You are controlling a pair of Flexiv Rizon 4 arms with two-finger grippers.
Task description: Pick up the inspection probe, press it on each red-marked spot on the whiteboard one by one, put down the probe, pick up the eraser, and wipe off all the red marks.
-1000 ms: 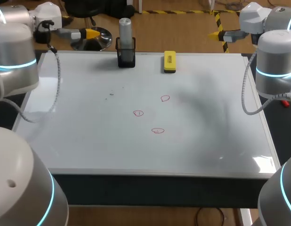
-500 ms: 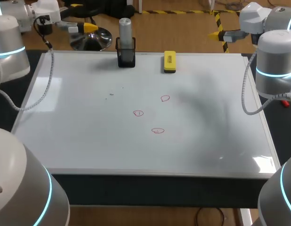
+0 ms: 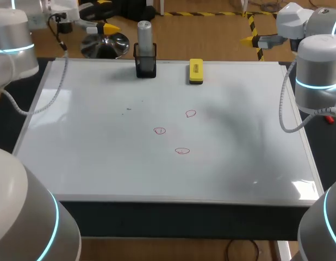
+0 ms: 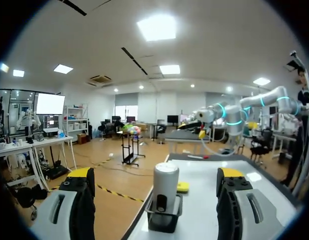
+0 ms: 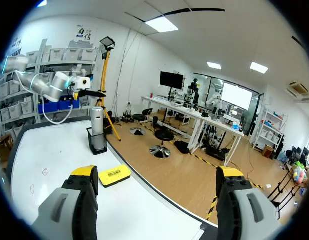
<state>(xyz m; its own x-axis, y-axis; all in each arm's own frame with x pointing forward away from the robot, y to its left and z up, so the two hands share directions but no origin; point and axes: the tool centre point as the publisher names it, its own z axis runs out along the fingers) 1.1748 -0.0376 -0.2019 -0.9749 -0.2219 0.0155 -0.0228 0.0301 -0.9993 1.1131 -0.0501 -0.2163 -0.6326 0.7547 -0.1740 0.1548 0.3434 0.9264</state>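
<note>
Both your left gripper (image 4: 155, 173) and right gripper (image 5: 157, 172) stand spread and empty. The inspection probe (image 3: 144, 33) stands upright in a black holder (image 3: 145, 66) at the whiteboard's (image 3: 103, 163) 12 o'clock edge, with the eraser (image 3: 196, 71) at its 3 o'clock. It looks rigid, smooth and probably slippery. Pinch the bare upper barrel and lift straight up.

1. One whiteboard (image 3: 103, 163).
2. Three red marks (image 3: 190, 113) (image 3: 160, 130) (image 3: 182, 150), each a small circle drawn on the board.
3. One inspection probe (image 3: 144, 37), a silver cylinder.
4. One black holder (image 3: 145, 67).
5. One yellow eraser (image 3: 196, 71).
6. Two robot grippers: the left gripper (image 4: 155, 174) and the right gripper (image 5: 157, 174).
</note>
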